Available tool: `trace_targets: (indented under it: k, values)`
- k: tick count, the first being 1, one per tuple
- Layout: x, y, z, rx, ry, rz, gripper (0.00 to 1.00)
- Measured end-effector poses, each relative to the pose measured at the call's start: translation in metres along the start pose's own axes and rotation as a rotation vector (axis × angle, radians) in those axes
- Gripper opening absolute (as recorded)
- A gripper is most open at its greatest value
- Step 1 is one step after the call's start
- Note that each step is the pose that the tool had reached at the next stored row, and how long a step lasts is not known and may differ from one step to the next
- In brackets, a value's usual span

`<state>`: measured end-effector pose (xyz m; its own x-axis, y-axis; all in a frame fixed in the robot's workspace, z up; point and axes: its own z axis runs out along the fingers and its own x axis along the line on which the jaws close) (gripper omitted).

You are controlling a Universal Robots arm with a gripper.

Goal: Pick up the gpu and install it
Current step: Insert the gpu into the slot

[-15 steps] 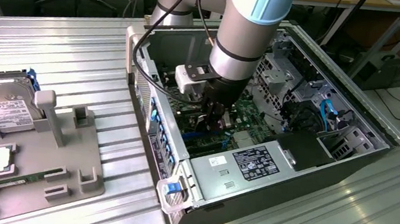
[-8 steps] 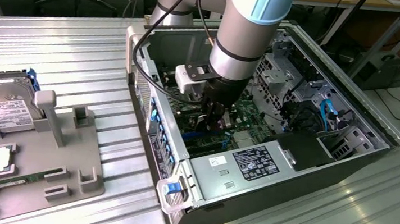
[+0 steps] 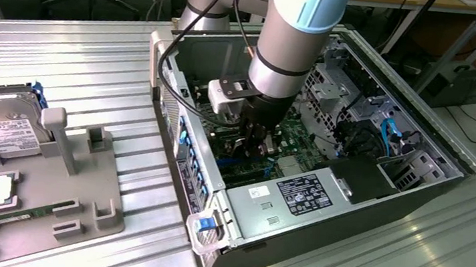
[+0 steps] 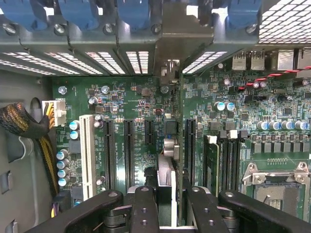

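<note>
Reaching down into the open computer case (image 3: 337,205), my pincer (image 3: 249,150) sits low over the motherboard (image 4: 141,104), clamped on the gpu (image 4: 181,145). From the wrist view the card is seen edge-on: a thin dark strip running straight away from my fingers (image 4: 146,208) toward the rear wall of the case, where its pale metal bracket (image 4: 167,41) stands against the slot openings beneath the blue retention clips (image 4: 133,12). Both fingers stand close on either side of the card, a narrow gap between them taken up by the card and its cooler. The card stands upright on the motherboard, between the black expansion slots (image 4: 129,150) on one side and the memory slots (image 4: 221,162) on the other; whether its edge connector is fully seated in a slot I cannot tell. An empty CPU socket (image 4: 274,182) lies beyond the memory slots. Outside the case, toward the exterior view's left, a grey parts fixture (image 3: 51,193) rests on the ribbed metal table (image 3: 66,60), with a silver hard drive (image 3: 1,123) propped at its far end and a green memory stick (image 3: 18,216) lying in a groove.
</note>
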<state>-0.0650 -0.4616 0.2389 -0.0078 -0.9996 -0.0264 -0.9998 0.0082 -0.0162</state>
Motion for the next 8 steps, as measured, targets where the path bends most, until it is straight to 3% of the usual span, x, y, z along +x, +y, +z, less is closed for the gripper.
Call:
trace_targets:
  k: [8]
  values:
    - [-0.0018,0.0000,0.0001,0.0001,-0.0001,0.000,0.28]
